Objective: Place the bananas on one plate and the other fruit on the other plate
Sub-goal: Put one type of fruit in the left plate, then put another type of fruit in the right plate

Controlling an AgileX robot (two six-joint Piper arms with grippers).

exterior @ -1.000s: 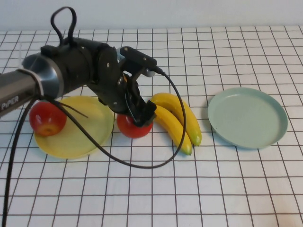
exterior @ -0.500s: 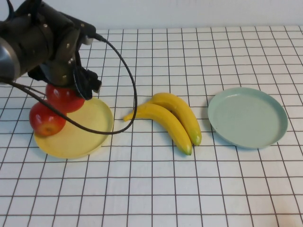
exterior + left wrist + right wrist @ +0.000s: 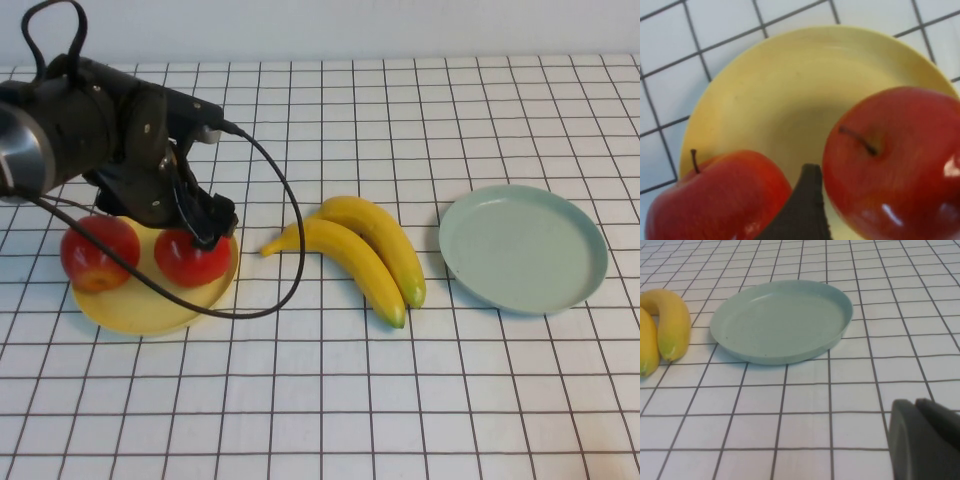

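My left gripper [image 3: 203, 232] is open over a red apple [image 3: 192, 259], which sits low on the right part of the pale yellow plate [image 3: 135, 305]. The second red apple [image 3: 98, 252] rests on the plate's left side. In the left wrist view both apples [image 3: 890, 165] [image 3: 720, 200] lie on the yellow plate [image 3: 790, 90], with one dark finger [image 3: 802, 210] between them. The two joined bananas [image 3: 365, 250] lie on the table mid-scene. The pale blue-green plate [image 3: 523, 248] is empty at the right. My right gripper [image 3: 915, 405] is shut, low over the table near that plate [image 3: 780, 320].
The table is a white cloth with a black grid. The left arm's black cable [image 3: 290, 250] loops down between the yellow plate and the bananas. The banana tips [image 3: 662, 335] show at the edge of the right wrist view.
My left gripper carried the apple from beside the bananas over to the yellow plate and lowered it onto the plate's right side. The bananas and the other apple stayed put.
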